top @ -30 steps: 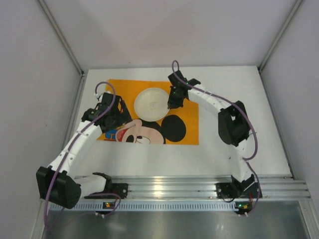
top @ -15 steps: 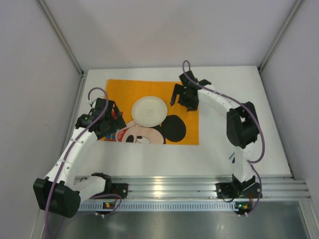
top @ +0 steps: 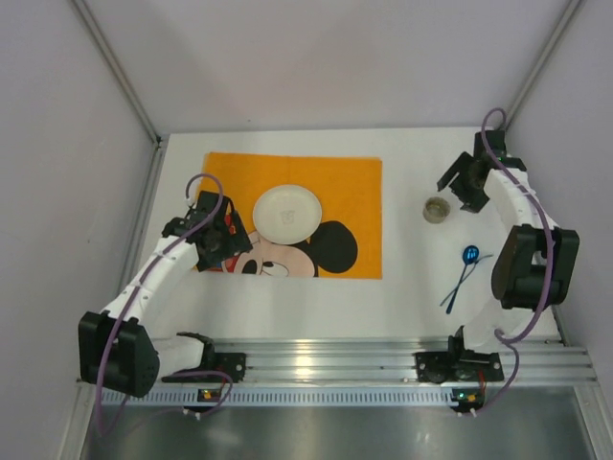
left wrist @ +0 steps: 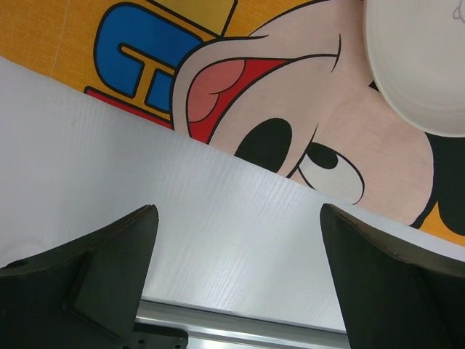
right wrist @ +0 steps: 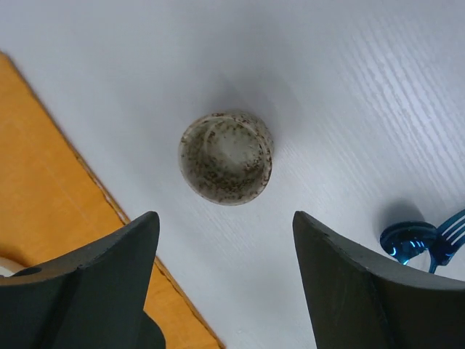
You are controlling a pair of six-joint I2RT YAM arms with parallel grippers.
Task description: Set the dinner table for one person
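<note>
The white worktop (top: 412,287) fills the whole floor of the booth and carries everything else. An orange cartoon-mouse placemat (top: 316,177) lies on its left-centre part, with a white plate (top: 286,212) resting on the mat over the top of the mouse's head.

The left claw (top: 222,233) hangs over the mat's near left corner. In the left wrist view its two fingers (left wrist: 109,269) stand wide apart with nothing between them, and bare worktop (left wrist: 218,233) shows in the gap, just below the mat's printed edge (left wrist: 73,43). The plate's rim (left wrist: 421,65) sits in that view's upper right corner.

The right claw (top: 458,190) is over the far right part of the worktop, beside a small speckled cup (top: 437,208). Its fingers (right wrist: 370,283) are also spread, gripping nothing (the cup (right wrist: 226,156) stands upright on the worktop (right wrist: 327,73) beyond the gap, not touched). Nearer the arm bases lie a blue spoon (top: 470,255) and a blue fork (right wrist: 454,231), crossed, clear of the cup and the mat.
</note>
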